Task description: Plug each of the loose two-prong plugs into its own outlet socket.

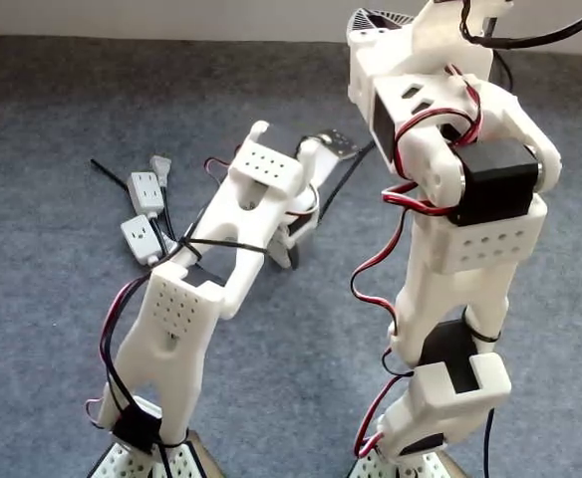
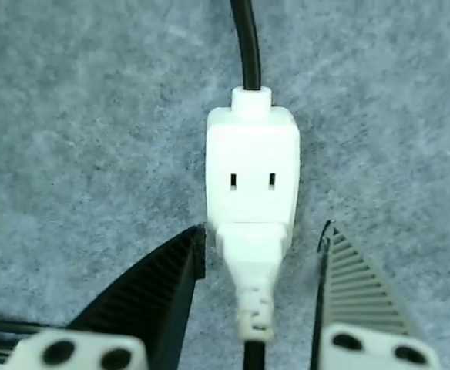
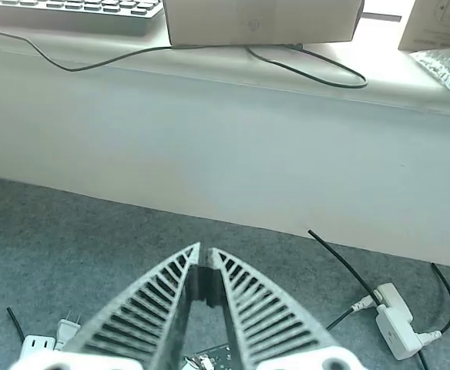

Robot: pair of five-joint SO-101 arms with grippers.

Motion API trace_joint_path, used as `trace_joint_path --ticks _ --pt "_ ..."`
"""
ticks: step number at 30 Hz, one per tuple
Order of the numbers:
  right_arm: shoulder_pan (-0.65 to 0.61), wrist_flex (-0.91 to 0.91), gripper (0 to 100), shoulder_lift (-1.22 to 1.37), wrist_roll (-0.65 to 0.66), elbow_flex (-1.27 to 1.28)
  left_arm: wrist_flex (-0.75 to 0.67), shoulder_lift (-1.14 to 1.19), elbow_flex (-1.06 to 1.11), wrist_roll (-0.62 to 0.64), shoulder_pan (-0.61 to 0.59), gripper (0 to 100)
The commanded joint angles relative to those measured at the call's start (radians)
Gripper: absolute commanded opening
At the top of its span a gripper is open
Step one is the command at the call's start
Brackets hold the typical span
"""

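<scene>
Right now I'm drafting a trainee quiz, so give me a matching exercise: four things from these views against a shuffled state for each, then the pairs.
Things:
1 left gripper
2 right gripper
3 loose plug
4 socket

States:
A shut
B two slots on its face
C prongs bare
D open

Pairs: 1-D, 2-A, 3-C, 4-B.

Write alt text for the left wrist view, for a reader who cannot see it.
A white outlet socket lies on grey carpet with a white plug seated in one end, the left gripper open either side of the plug. Black cords leave both ends, and two empty slots face the camera.
</scene>
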Motion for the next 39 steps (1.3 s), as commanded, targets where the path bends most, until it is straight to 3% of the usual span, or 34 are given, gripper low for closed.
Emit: trace_joint_path --ticks 1,13,20,26,29,35,39 --pt "-0.010 -0.018 1.3 -0.010 -0.002 -0.004 0.014 -0.016 -0.056 -0.008 0.007 25" --pt "-0.012 -0.018 1.3 -0.010 -0.002 -0.004 -0.114 0.101 -0.028 -0.009 -0.022 24" --pt "-0.012 -0.018 1.3 -0.010 -0.002 -0.004 -0.106 0.104 -0.180 0.000 -0.031 0" --pt "-0.012 -0.016 1.3 -0.010 -0.002 -0.004 -0.107 0.102 -0.406 0.150 -0.101 1" --pt "-0.013 -0.016 1.3 -0.010 -0.002 -0.004 -0.123 0.108 -0.527 0.163 -0.120 1" --pt "-0.013 -0.016 1.3 -0.010 -0.002 -0.004 -0.397 0.110 -0.492 0.163 -0.156 1" --pt "-0.022 -0.016 1.3 -0.010 -0.002 -0.004 -0.707 0.110 -0.323 0.153 -0.188 2"
